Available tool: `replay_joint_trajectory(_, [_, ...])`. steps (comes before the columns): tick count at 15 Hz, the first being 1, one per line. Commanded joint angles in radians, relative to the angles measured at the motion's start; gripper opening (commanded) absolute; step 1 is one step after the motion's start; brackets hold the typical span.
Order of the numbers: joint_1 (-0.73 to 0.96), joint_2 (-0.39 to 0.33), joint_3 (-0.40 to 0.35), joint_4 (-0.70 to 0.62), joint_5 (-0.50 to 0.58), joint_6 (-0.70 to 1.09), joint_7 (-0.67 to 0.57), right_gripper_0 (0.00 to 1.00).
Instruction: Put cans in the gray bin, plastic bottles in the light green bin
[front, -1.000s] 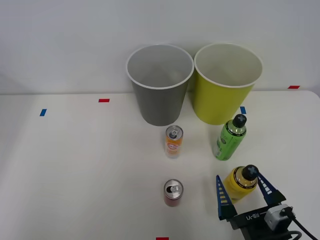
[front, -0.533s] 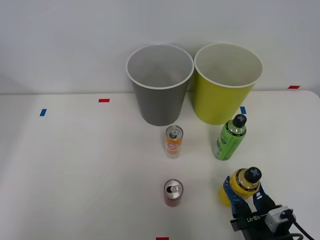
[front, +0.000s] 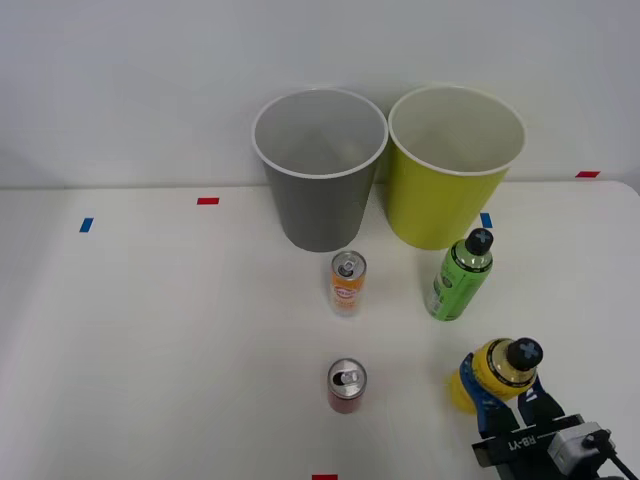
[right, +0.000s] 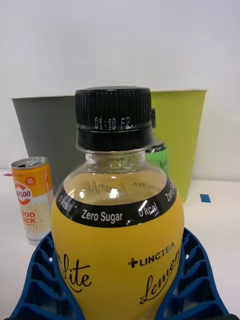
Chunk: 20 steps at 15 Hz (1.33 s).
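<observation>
White table (front: 150, 330), yellow-label bottle (front: 497, 375) upright

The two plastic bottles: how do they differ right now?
The yellow-label bottle sits between the right gripper's closed blue fingers, nearest the robot; the green-label bottle stands free, just in front of the light green bin. The yellow one has a yellow wrap, the green one a green wrap. Both are black-capped and upright.

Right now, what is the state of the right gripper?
Right gripper: closed on the yellow-label bottle.
</observation>
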<state>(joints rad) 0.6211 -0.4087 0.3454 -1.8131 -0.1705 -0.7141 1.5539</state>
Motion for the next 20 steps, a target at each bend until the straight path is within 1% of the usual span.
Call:
replay_joint_trajectory(1, [0.011, -0.067, 0.026, -0.097, -0.093, 0.004, -0.023, 0.00])
replay_joint_trajectory(2, [0.011, -0.091, 0.041, -0.149, -0.139, 0.027, -0.031, 0.00])
replay_joint_trajectory(4, [0.006, -0.105, 0.049, -0.244, -0.178, 0.085, -0.032, 0.00])
replay_joint_trajectory(5, [-0.003, -0.096, 0.052, -0.296, -0.188, 0.117, -0.037, 0.00])
replay_joint_trajectory(7, [-0.037, -0.065, 0.055, -0.350, -0.238, 0.159, -0.043, 0.00])
replay_joint_trajectory(10, [-0.159, 0.008, 0.029, -0.426, -0.319, 0.288, -0.043, 0.00])
replay_joint_trajectory(11, [-0.210, 0.045, 0.006, -0.443, -0.350, 0.344, -0.040, 0.00])
replay_joint_trajectory(13, [-0.287, 0.097, -0.043, -0.446, -0.362, 0.423, -0.044, 0.00])
replay_joint_trajectory(16, [-0.425, 0.183, -0.157, -0.445, -0.369, 0.630, -0.038, 0.00])
replay_joint_trajectory(18, [-0.524, 0.260, -0.252, -0.445, -0.356, 0.812, -0.034, 0.00])
replay_joint_trajectory(20, [-0.598, 0.304, -0.324, -0.440, -0.346, 0.937, -0.037, 0.00])
